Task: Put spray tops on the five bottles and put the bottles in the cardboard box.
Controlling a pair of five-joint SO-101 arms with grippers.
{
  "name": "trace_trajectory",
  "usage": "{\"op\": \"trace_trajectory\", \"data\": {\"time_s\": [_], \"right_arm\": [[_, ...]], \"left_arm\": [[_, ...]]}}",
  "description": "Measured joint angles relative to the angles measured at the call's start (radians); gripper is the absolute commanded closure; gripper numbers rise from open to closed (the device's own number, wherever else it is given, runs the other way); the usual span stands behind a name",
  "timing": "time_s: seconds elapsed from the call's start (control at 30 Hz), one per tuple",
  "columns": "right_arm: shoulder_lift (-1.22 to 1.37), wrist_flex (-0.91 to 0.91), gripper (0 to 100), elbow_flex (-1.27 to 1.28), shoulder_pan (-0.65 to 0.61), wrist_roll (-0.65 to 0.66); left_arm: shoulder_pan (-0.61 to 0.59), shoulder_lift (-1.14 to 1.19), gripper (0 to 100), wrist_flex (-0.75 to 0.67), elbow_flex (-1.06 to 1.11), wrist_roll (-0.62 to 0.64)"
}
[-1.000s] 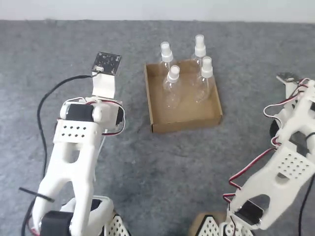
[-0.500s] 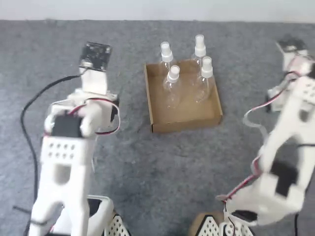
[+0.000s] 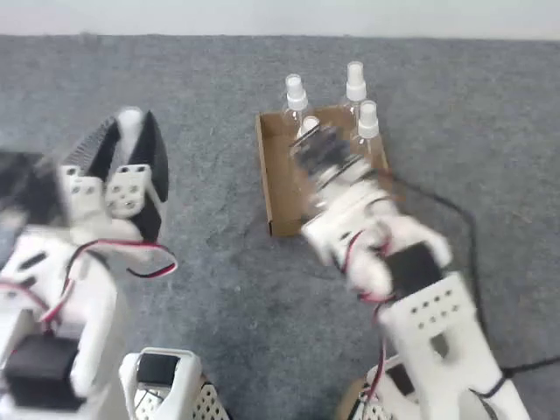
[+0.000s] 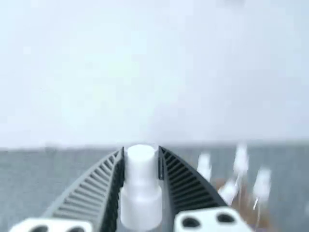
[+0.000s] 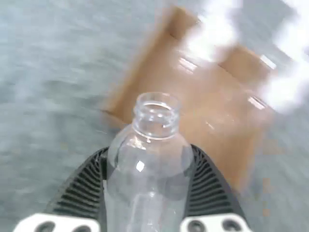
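**A:** Left side status?

**B:** Left arm (image 3: 74,262) sits left of the cardboard box (image 3: 265,179), well apart from it. Left jaws point outward, nearly level, clamped on a white spray top (image 4: 141,193). The top's head pokes out level with the jaw tips. The wrist view looks past it to the wall, with the box off to one side.

**A:** Right?

**B:** Right arm (image 3: 420,302) reaches in over the near part of the box. Right jaws are clamped on a clear bottle (image 5: 152,159), gripping it by the body on both sides. The neck is open with no top on, and it points down at a slant from the jaws. From the wrist view the neck lines up with a near corner of the box. I can't tell whether it's inside the wall or just outside, and the high view is too smeared there to settle it.

**A:** The rest of the bottles?

**B:** Four capped bottles (image 3: 367,121) are upright in the box, all with white spray tops. Two are towards the far wall and two nearer the middle. The near-left one is partly behind the right arm.

**A:** Top and open bottle close?

**B:** No, well apart. The top is out left and the bottle is at the box.
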Motion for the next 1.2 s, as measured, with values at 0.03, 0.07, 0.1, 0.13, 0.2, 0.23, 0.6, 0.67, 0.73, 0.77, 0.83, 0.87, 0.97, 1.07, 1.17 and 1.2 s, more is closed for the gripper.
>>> {"op": "trace_trajectory", "data": {"time_s": [0.03, 0.07, 0.1, 0.13, 0.2, 0.23, 0.6, 0.67, 0.73, 0.77, 0.83, 0.87, 0.97, 1.07, 1.17, 1.2], "right_arm": [[-0.005, -0.035, 99.3, 0.026, -0.048, 0.000], [-0.006, -0.074, 99.3, 0.051, -0.091, 0.000], [-0.008, -0.114, 99.3, 0.077, -0.124, 0.000], [-0.011, -0.153, 99.3, 0.104, -0.149, 0.000], [-0.021, -0.221, 99.3, 0.155, -0.190, 0.000], [-0.028, -0.250, 99.3, 0.180, -0.203, 0.000], [-0.222, -0.384, 99.3, 0.396, -0.249, 0.000], [-0.244, -0.384, 99.3, 0.414, -0.256, 0.000], [-0.258, -0.384, 99.3, 0.420, -0.253, 0.000], [-0.259, -0.384, 99.3, 0.422, -0.253, 0.000], [-0.261, -0.384, 99.3, 0.422, -0.255, 0.000], [-0.264, -0.384, 99.3, 0.422, -0.256, 0.000], [-0.264, -0.384, 99.3, 0.422, -0.255, 0.000], [-0.264, -0.384, 99.3, 0.422, -0.255, 0.000], [-0.265, -0.376, 99.3, 0.434, -0.255, 0.009], [-0.269, -0.359, 99.3, 0.445, -0.256, 0.012]], "left_arm": [[0.000, -0.011, 99, -0.012, -0.003, 0.029], [0.000, -0.018, 99, -0.020, -0.005, 0.064], [0.002, -0.023, 99, -0.028, -0.005, 0.104], [0.002, -0.025, 99, -0.035, -0.006, 0.147], [0.000, -0.026, 99, -0.064, -0.002, 0.221], [0.003, -0.028, 99, -0.084, 0.011, 0.239], [0.057, -0.028, 99, -0.342, 0.193, 0.261], [0.081, -0.023, 99, -0.371, 0.232, 0.261], [0.109, -0.017, 99, -0.379, 0.259, 0.261], [0.124, -0.015, 99, -0.381, 0.270, 0.261], [0.141, -0.018, 99, -0.381, 0.302, 0.261], [0.149, -0.017, 99, -0.381, 0.318, 0.261], [0.180, -0.015, 99, -0.376, 0.362, 0.272], [0.196, -0.017, 99, -0.356, 0.394, 0.302], [0.216, -0.017, 99, -0.313, 0.413, 0.304], [0.216, -0.017, 99, -0.293, 0.413, 0.304]]}}
